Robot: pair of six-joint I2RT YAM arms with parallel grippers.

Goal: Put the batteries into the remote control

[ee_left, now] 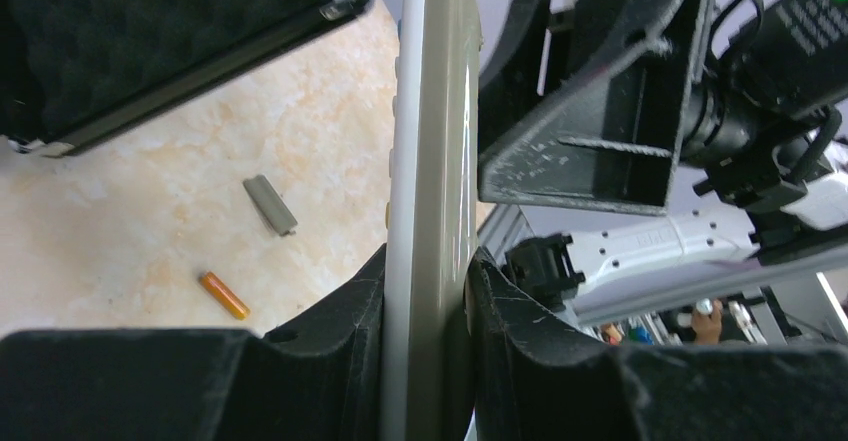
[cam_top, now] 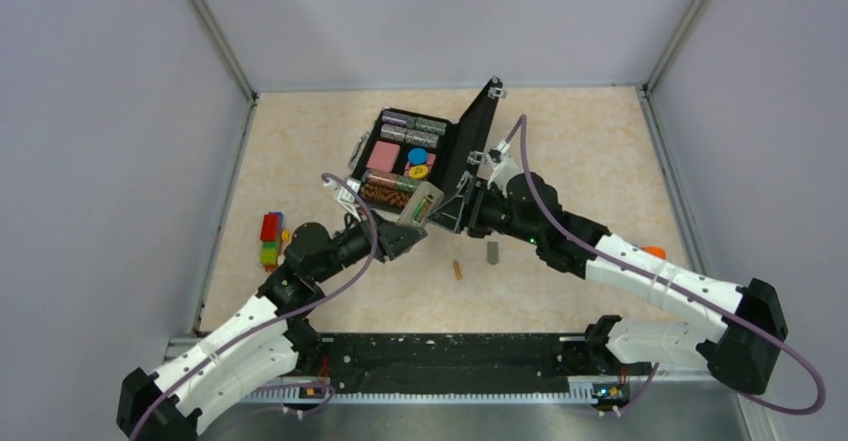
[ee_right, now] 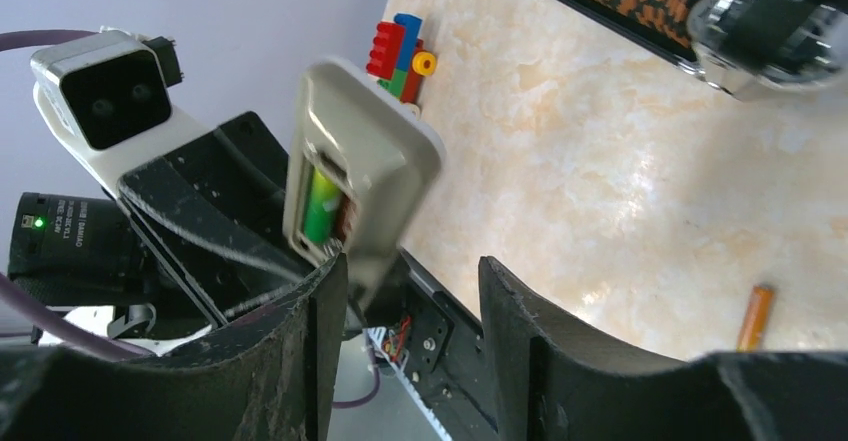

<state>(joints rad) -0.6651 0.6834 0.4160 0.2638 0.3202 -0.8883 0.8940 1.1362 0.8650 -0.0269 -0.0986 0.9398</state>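
Left jaws clench the remote control (ee_right: 365, 161) edgewise, right jaws gape empty beside it; a nudge could shake its seated green battery (ee_right: 320, 206) loose

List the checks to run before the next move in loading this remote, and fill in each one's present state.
1. Hold: left gripper shut on the remote control: ok.
2. Access: battery compartment open, facing the right gripper: ok.
3. First cell: green battery lies in the compartment: ok; polarity: cannot tell.
4. Second cell: orange battery picked up: not ok, it lies on the table.
5. Free hand: right gripper open, empty: ok.
6. Path: grey cover apart from the orange battery: ok.
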